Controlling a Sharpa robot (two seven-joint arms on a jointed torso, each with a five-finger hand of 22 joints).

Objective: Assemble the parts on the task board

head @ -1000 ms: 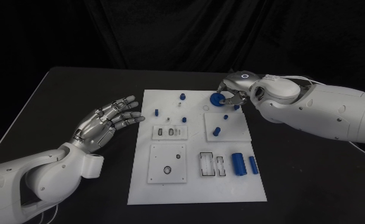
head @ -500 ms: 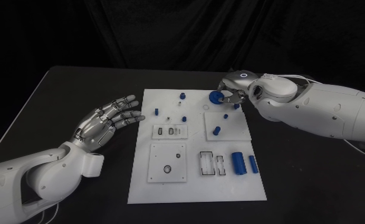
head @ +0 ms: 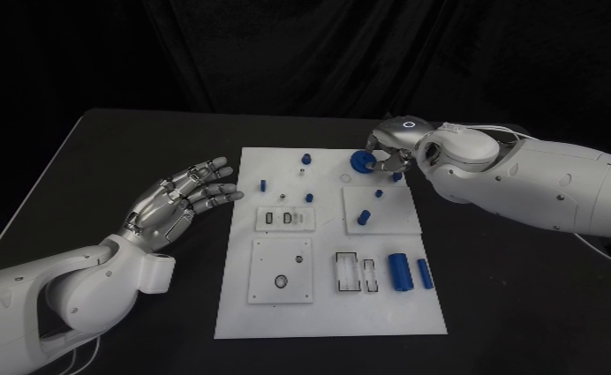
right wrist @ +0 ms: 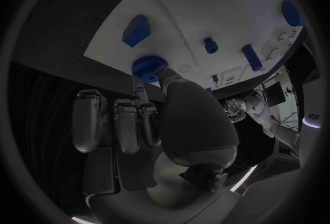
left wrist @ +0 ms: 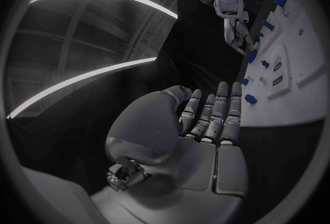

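Note:
The white task board (head: 382, 313) lies in the middle of the black table. My right hand (head: 388, 156) hovers over the board's far right corner and pinches a round blue gear-like part (head: 363, 162) between thumb and a finger; the right wrist view shows the ridged disc (right wrist: 146, 65) at the fingertips, above the board (right wrist: 227, 9). My left hand (head: 176, 203) hovers above the table left of the board, fingers spread and empty, as the left wrist view shows the hand (left wrist: 206, 125). Small blue pegs (head: 362, 218) and two blue cylinders (head: 398, 273) stand or lie on the board.
Raised white plates with slots and holes (head: 282, 273) sit on the board's left half. A blue block (right wrist: 135, 30) lies near the board's corner beside the held part. Black table surface (head: 509, 304) surrounds the board.
The right hand has barely moved, still holding the blue gear-like part at the board. The left hand has stayed in place.

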